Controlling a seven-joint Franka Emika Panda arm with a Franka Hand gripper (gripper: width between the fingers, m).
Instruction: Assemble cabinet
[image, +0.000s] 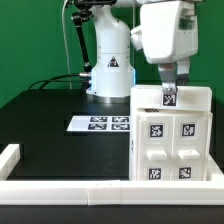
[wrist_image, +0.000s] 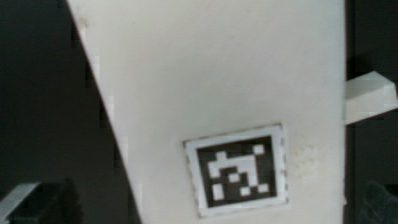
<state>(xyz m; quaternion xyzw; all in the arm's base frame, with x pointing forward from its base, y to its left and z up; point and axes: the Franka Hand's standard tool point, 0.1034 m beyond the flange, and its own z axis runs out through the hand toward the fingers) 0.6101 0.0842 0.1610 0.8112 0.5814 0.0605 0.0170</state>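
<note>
The tabletop (image: 50, 105) is black and matte, edged along the near side and the exterior view's left by a low white rail (image: 60, 185). Behind it hangs a green backdrop (image: 30, 40). The marker board (image: 100, 123) lies flat near the middle of the tabletop, in front of the arm's white base (image: 108, 70), which carries a black triangular warning sticker; no lettering on it can be read.

The cabinet (image: 170, 135) stands upright at the exterior view's right, near the front rail, with two tall doors on its facing side, each bearing two black-and-white square tags. Another tag sits on its top edge. The tags are patterns only, with no legible words.

The gripper (image: 170, 85) comes down from above at the cabinet's top edge. It is open, not clenched on the cabinet. In the wrist view a white face of the cabinet (wrist_image: 196, 90) fills the picture, tilted, with one tag (wrist_image: 238, 170) on it.
</note>
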